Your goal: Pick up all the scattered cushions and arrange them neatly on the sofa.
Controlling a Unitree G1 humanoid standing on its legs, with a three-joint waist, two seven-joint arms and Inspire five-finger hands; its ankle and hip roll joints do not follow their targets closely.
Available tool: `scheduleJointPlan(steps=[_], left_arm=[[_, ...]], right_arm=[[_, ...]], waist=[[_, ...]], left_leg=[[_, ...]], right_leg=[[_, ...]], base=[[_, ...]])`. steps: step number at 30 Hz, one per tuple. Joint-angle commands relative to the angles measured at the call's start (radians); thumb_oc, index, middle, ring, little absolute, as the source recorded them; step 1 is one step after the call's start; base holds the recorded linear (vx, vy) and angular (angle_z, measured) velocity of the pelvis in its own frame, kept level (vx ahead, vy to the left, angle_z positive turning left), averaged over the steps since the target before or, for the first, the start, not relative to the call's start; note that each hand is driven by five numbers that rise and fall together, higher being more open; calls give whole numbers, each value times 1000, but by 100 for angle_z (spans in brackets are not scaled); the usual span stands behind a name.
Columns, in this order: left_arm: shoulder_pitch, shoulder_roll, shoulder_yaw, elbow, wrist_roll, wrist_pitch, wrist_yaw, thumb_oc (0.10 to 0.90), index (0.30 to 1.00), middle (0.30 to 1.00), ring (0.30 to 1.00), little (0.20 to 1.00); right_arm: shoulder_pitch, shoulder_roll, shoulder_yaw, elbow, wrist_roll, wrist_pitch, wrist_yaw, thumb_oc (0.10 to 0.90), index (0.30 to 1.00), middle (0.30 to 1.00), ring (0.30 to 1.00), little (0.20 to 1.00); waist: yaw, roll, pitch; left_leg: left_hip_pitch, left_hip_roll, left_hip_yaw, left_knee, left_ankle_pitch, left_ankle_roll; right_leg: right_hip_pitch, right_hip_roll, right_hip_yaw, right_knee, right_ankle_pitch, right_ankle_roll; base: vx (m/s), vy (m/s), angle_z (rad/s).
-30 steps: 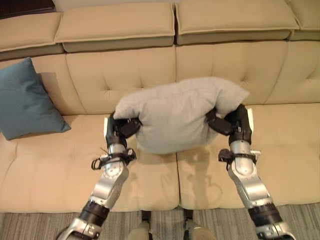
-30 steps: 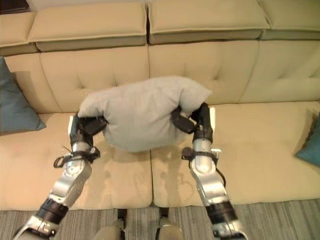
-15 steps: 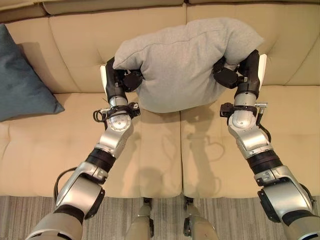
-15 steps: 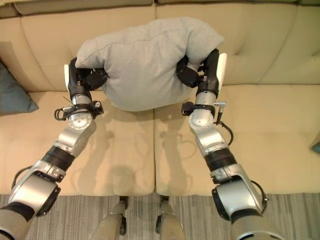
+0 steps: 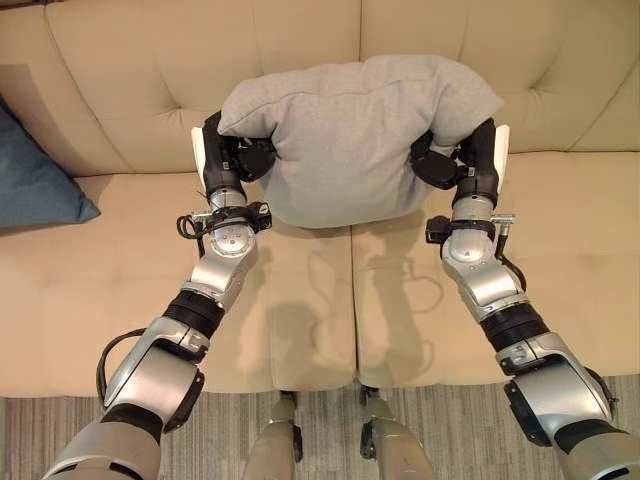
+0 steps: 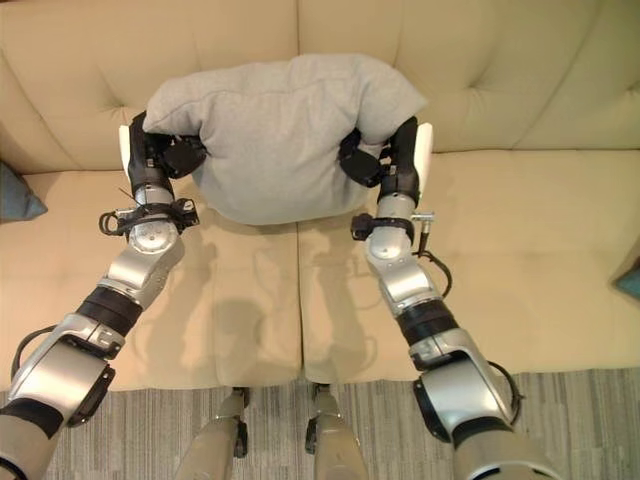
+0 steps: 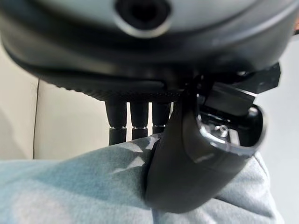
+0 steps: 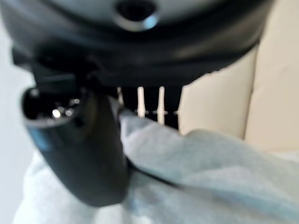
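Observation:
A grey cushion (image 5: 350, 135) hangs between my two hands, just above the seat of the beige sofa (image 5: 300, 300) and in front of its backrest. My left hand (image 5: 232, 160) grips the cushion's left end and my right hand (image 5: 465, 165) grips its right end. In the left wrist view the thumb (image 7: 187, 158) presses the grey fabric (image 7: 70, 186) against the fingers (image 7: 133, 119). The right wrist view shows the same pinch, thumb (image 8: 88, 149) on the cushion (image 8: 210, 172). A blue cushion (image 5: 35, 185) leans against the backrest at the far left.
A teal cushion corner (image 6: 630, 280) shows at the sofa's far right edge. The seat cushions (image 5: 120, 290) stretch to both sides under my arms. Grey striped carpet (image 5: 330, 440) runs along the sofa's front.
The camera has tilted down and closer to the sofa. Both arms have stretched forward, carrying the grey cushion nearer the backrest. Both hands keep their hold.

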Motion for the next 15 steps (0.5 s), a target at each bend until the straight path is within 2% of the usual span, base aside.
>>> scheduleJointPlan(steps=[1,4,8,10,11,15], left_arm=[[-168,-33,-49,-11,109,-74,-51,800,900,900,900,900],[-167,-7,-33,17,106,-68,-63,800,900,900,900,900],[-152,77,-7,40,117,-52,-88,800,900,900,900,900],[-142,88,3,37,119,-51,-88,800,900,900,900,900],[-114,119,33,30,115,-54,-94,800,900,900,900,900],[-41,159,102,17,60,-65,-99,800,900,900,900,900]], right_arm=[[-162,33,47,-72,-124,-91,16,800,900,900,900,900],[-187,-18,41,-59,-146,-72,6,800,900,900,900,900],[-201,-112,22,-44,-174,-44,-7,800,900,900,900,900],[-201,-128,16,-44,-180,-37,-9,800,900,900,900,900],[-191,-173,2,-32,-189,-21,-9,800,900,900,900,900],[-160,-229,-19,-7,-200,12,-3,800,900,900,900,900]], waist=[[1,4,-36],[1,5,-37],[8,8,-42],[9,7,-48],[12,8,-60],[17,10,-86]], left_leg=[[20,0,4,-42,-88,-21],[25,0,5,-42,-89,-23],[43,1,9,-42,-95,-24],[41,0,9,-42,-93,-23],[49,0,11,-42,-96,-22],[65,-1,14,-42,-103,-22]], right_leg=[[-1,1,35,42,-129,67],[7,1,29,42,-130,67],[26,3,26,39,-132,68],[26,3,26,36,-129,68],[36,3,24,30,-129,69],[58,3,24,20,-131,68]], base=[[-45,-11,4],[-24,-8,0],[0,0,0],[0,0,0],[0,0,0],[17,-4,1]])
